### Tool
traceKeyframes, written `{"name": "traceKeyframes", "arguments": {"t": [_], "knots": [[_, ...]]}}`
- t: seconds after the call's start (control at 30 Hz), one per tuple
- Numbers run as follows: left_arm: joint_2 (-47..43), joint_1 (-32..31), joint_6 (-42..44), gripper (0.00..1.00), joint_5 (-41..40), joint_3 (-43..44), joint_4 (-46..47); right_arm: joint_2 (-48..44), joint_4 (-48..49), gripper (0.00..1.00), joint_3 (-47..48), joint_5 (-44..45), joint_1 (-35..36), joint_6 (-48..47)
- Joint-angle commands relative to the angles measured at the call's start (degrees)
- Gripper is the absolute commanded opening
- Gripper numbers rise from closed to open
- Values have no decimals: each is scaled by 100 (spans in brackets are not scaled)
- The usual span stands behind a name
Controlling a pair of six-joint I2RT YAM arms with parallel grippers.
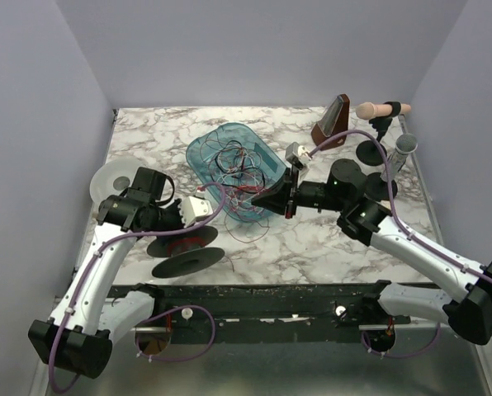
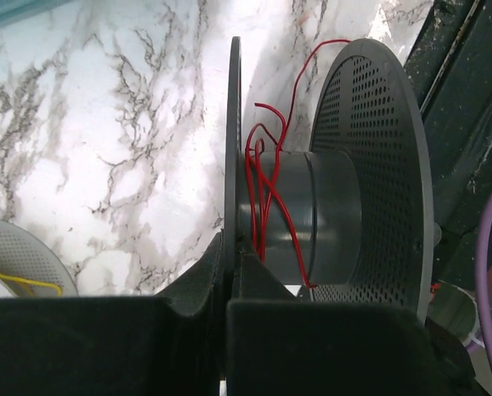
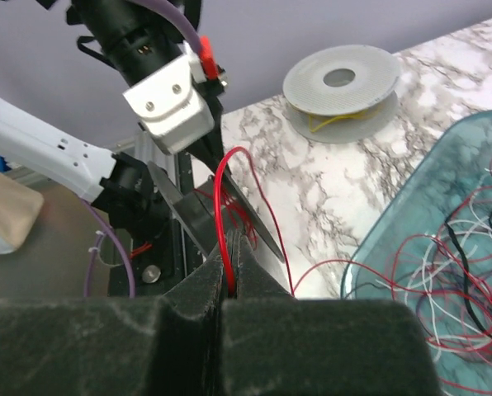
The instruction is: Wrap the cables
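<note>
The cables (image 1: 238, 169) are a tangle of thin red, black and white wires lying in a blue see-through tray (image 1: 201, 153); they also show in the right wrist view (image 3: 456, 289). My left gripper (image 1: 198, 224) is shut on one flange (image 2: 233, 148) of a dark grey spool (image 1: 184, 247), its jaws (image 2: 232, 247) pinching the thin disc. A red wire (image 2: 267, 190) loops loosely round the spool's hub. My right gripper (image 1: 253, 200) is held high above the table, by the tray. Its jaws (image 3: 232, 247) are shut on a red wire (image 3: 221, 198) that loops back down toward the tray.
A white perforated spool (image 1: 114, 180) with yellow wire lies at the far left; it shows in the right wrist view (image 3: 341, 78) too. A brown metronome (image 1: 333, 122), a microphone on a stand (image 1: 382, 111) and a round black base (image 1: 347, 175) stand at the back right.
</note>
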Motion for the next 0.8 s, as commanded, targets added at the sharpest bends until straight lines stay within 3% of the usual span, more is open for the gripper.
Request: {"name": "traceKeyframes", "arguments": {"t": [0.0,0.2,0.3,0.37,0.57,0.67,0.7,0.77], "knots": [[-504,-7,-195,0,641,-134,695,-368,-765,1,-267,613,-44,-449],[-1392,-7,-1857,0,2021,-1284,3068,-667,-783,1,-628,886,-159,-397],[-1306,-7,-1947,0,2357,-1654,3501,-772,-801,1,-734,921,-194,-414],[-1069,-7,-1458,0,2191,-1559,3126,-843,-827,1,-760,913,-203,-397],[-383,63,1449,0,1145,-751,615,-940,-845,1,-839,913,-211,-432],[-285,230,2419,0,907,-653,-144,-878,-871,1,-804,860,-220,-432],[-320,335,2561,4,898,-705,-172,-852,-888,1,-787,842,-212,-432],[-425,528,2729,30,881,-889,-59,-817,-915,1,-769,816,-212,-432]]}}
